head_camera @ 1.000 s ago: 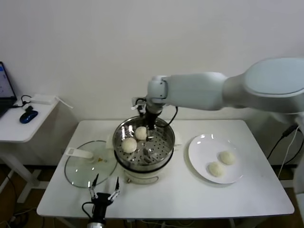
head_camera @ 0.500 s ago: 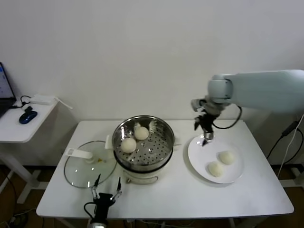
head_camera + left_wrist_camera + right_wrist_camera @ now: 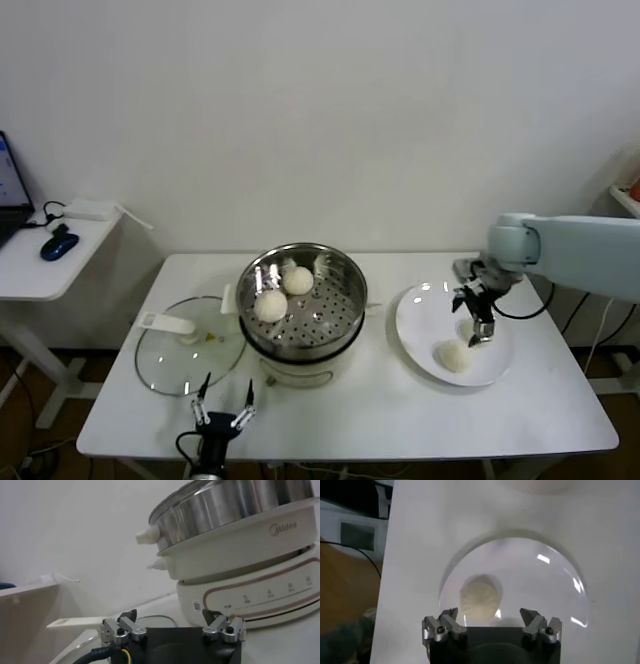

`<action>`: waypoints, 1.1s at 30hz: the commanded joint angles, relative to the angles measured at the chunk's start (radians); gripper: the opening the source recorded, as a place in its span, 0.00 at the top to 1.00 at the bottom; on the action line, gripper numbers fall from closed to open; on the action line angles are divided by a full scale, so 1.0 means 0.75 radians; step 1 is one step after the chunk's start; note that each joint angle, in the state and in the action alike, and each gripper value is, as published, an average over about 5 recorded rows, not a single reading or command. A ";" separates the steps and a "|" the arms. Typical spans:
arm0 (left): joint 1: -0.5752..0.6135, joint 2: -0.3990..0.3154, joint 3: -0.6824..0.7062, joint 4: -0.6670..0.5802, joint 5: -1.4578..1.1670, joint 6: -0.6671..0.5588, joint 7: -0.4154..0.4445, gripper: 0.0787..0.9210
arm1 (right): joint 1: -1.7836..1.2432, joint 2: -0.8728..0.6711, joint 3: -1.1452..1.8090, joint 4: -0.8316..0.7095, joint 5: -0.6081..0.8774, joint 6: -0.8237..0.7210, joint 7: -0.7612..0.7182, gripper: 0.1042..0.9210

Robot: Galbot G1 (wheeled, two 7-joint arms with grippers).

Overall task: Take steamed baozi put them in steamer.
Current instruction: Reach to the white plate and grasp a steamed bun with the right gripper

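Note:
The steel steamer [image 3: 318, 322] stands mid-table and holds two baozi [image 3: 272, 305] [image 3: 297, 280] on its perforated tray. A white plate [image 3: 420, 315] lies to its right with one baozi [image 3: 454, 355] in plain view; a second is mostly hidden under my right gripper [image 3: 477, 326]. That gripper is open and empty, low over the plate. In the right wrist view the gripper [image 3: 490, 617] has a baozi [image 3: 480, 597] just ahead of its jaws on the plate [image 3: 540, 590]. My left gripper [image 3: 222, 410] is parked open at the table's front edge.
A flat glass lid [image 3: 175, 355] with a white handle [image 3: 165, 322] lies left of the steamer. In the left wrist view my left gripper [image 3: 170, 619] faces the steamer's white base [image 3: 260, 587]. A side table with a mouse [image 3: 58, 245] stands far left.
My right gripper left the steamer, swung right across the table and came down over the plate. Two baozi stay in the steamer. The left arm has barely moved.

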 commanded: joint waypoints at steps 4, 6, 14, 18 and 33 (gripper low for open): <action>-0.001 0.003 -0.003 0.009 0.005 0.002 0.000 0.12 | -0.320 -0.065 0.200 -0.121 -0.142 -0.005 0.036 0.12; -0.002 0.003 -0.003 0.011 0.006 0.003 0.000 0.12 | -0.339 -0.058 0.218 -0.137 -0.146 -0.006 0.037 0.12; -0.006 0.003 -0.003 0.020 0.015 0.003 -0.003 0.12 | -0.401 -0.033 0.286 -0.184 -0.152 -0.008 0.042 0.12; -0.005 0.002 -0.004 0.018 0.017 0.003 -0.006 0.12 | -0.413 -0.024 0.300 -0.191 -0.150 -0.008 0.037 0.12; -0.001 0.000 -0.004 0.003 0.018 0.002 -0.013 0.12 | -0.250 -0.011 0.197 -0.125 -0.135 0.004 0.022 0.29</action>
